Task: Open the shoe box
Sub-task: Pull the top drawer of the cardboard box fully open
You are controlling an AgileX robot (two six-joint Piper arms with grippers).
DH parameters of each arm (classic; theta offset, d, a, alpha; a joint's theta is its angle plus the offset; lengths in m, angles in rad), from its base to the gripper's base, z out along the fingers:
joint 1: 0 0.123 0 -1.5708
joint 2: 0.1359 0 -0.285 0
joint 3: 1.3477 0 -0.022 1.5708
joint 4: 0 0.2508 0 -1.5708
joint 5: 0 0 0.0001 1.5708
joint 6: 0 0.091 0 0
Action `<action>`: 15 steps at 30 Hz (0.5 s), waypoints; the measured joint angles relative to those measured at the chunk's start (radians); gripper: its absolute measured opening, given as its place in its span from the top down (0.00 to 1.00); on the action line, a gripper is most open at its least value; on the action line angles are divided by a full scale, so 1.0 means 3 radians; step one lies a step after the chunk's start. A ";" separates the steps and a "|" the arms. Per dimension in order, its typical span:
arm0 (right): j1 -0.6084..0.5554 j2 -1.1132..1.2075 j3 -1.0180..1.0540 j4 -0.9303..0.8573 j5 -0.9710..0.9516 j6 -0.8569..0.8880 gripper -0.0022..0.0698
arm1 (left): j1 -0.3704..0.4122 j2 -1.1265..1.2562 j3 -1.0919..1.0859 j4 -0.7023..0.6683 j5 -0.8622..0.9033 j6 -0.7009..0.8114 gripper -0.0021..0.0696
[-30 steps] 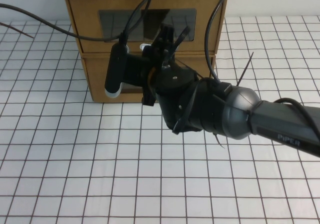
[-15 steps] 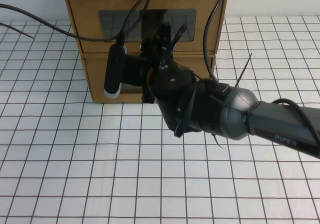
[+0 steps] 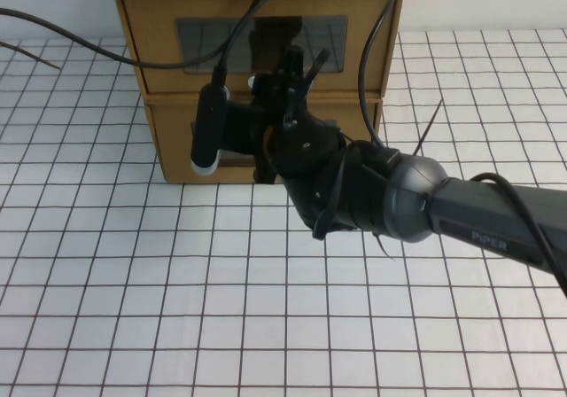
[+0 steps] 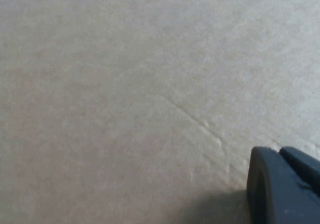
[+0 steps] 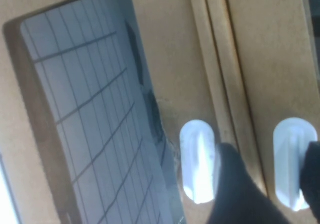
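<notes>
Right pincer (image 5: 246, 163) spread apart at shoe box (image 3: 152, 56) front, arm extended forward, left pincer (image 4: 282, 184) close to cardboard (image 4: 125, 84), grip cannot tell

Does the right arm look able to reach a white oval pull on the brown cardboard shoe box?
Probably yes: the open right claw hovers at one white oval pull, nothing between. Left claw sits against plain cardboard.

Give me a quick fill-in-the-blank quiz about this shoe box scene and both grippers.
The right gripper is at the front of ___ stacked shoe boxes.
Its jaws stand ___.
The left gripper is close to plain ___.
Missing words: two, open, cardboard.
</notes>
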 joint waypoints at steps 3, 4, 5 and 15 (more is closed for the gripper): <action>-0.0022 0.0013 -0.0007 -0.0025 -0.0028 0.0028 0.59 | 0.0000 0.0000 0.0000 0.0000 0.0000 0.0000 0.97; -0.0022 0.0013 -0.0007 -0.0025 -0.0028 0.0036 0.59 | 0.0000 0.0000 0.0000 0.0000 0.0000 0.0000 0.97; -0.0022 0.0013 -0.0007 -0.0030 -0.0028 0.0042 0.59 | 0.0000 0.0000 0.0000 0.0000 0.0000 0.0000 0.97; -0.0037 0.0013 -0.0020 -0.0071 -0.0028 0.0055 0.80 | 0.0000 0.0000 0.0000 0.0000 0.0000 0.0000 0.97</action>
